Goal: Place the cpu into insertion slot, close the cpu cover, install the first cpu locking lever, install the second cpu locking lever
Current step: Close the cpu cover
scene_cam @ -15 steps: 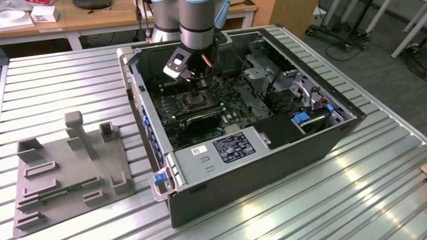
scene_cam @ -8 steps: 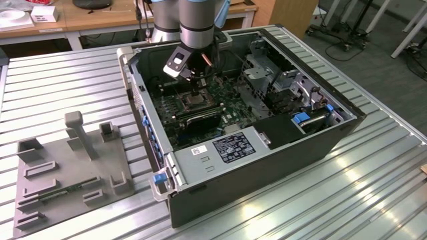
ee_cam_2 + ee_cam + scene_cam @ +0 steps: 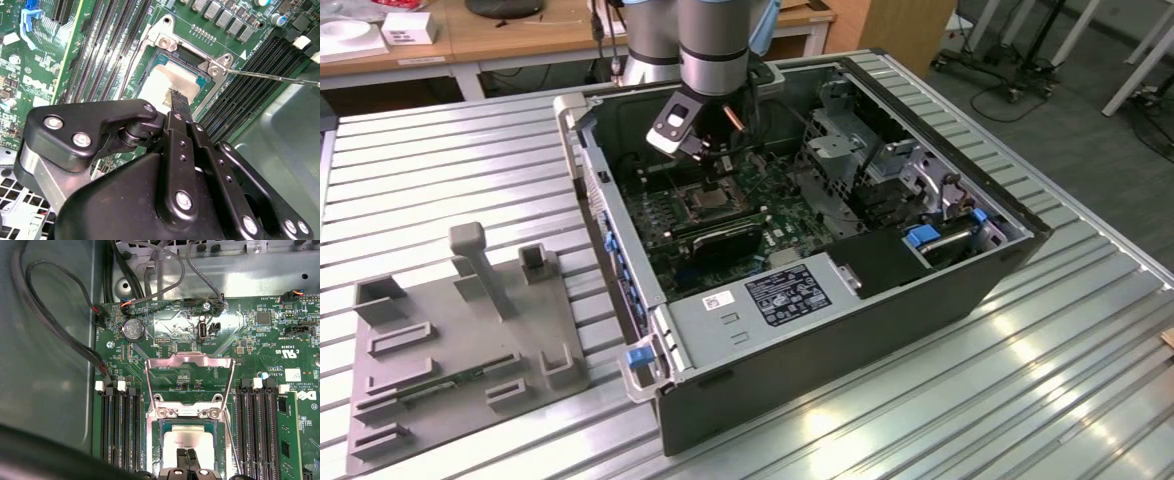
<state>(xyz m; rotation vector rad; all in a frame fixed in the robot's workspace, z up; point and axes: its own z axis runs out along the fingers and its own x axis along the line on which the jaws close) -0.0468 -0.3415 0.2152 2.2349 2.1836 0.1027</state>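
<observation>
silvery square cpu [image 3: 190, 436] in insertion slot [image 3: 166, 440] | cpu cover [image 3: 190, 358] open | black claw [image 3: 187, 452] closed

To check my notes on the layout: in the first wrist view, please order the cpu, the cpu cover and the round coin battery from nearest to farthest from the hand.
1. The cpu, lying in the insertion slot, right at the hand.
2. The cpu cover, open, beyond the slot.
3. The coin battery, past the cover, near the board's edge.
</observation>
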